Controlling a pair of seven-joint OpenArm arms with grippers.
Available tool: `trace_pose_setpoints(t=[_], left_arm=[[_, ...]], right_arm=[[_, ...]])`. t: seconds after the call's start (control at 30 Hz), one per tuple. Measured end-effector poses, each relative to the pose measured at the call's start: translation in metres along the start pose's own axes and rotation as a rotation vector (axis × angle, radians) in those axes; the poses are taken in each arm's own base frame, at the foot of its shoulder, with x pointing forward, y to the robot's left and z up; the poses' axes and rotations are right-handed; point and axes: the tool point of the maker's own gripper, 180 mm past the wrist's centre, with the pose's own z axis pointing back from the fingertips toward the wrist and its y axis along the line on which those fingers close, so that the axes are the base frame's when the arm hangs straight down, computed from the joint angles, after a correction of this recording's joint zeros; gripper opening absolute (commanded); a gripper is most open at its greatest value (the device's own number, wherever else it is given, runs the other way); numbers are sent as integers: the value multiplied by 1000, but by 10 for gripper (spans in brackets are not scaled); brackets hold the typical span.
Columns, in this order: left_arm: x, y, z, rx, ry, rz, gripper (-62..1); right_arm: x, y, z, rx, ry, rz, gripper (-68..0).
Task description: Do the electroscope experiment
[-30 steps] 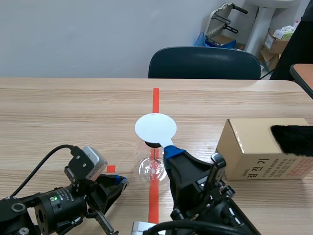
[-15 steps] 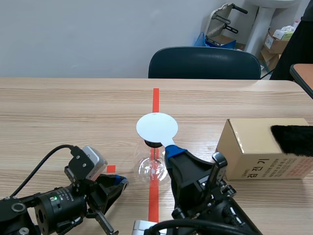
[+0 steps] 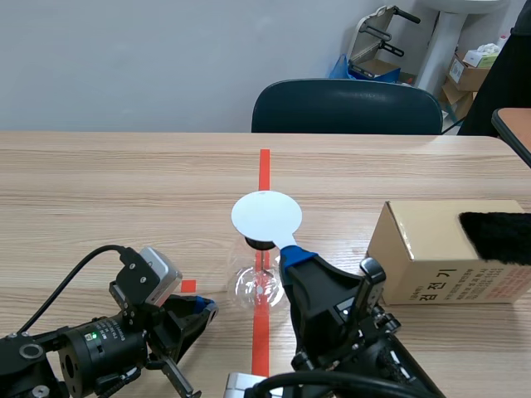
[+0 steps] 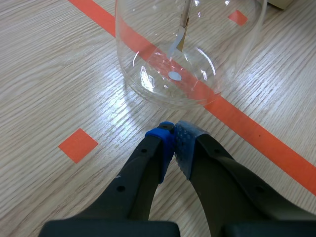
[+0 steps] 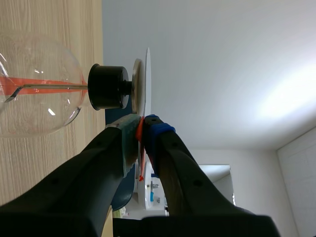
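Items counted on the worktop (image 3: 99, 182):

- One glass flask (image 3: 249, 286), fitted with one black stopper (image 5: 106, 87), one metal plate (image 5: 136, 85) and one thin rod (image 5: 54, 87).
- One white disc (image 3: 265, 215).
- One cardboard box (image 3: 431, 257).
- One black furry cloth (image 3: 496, 236).
- Two claws: left claw (image 4: 174, 133) and right claw (image 5: 141, 123).
- One long tape line (image 4: 256, 133) and two small tape squares (image 4: 78, 144).

Behind the worktop: one dark chair (image 3: 347, 106).

Glossy clear glass flask (image 4: 165, 91) on matt wood-grain table (image 3: 124, 191).
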Motion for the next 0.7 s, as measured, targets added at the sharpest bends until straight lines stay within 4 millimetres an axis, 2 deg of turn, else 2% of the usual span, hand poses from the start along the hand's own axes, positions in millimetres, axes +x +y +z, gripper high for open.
trace_pose_setpoints(t=[0.2, 0.33, 0.5, 0.7], left_arm=[[0, 0, 0, 0, 0, 0, -582], [0, 0, 0, 0, 0, 0, -582], [0, 0, 0, 0, 0, 0, -582], [0, 0, 0, 0, 0, 0, -582]], right_arm=[[-20, 0, 1, 0, 106, 1, -665], [-41, 0, 4, 0, 212, 9, -665], [-69, 0, 13, 0, 371, 10, -665], [-94, 0, 24, 0, 522, 4, -665]])
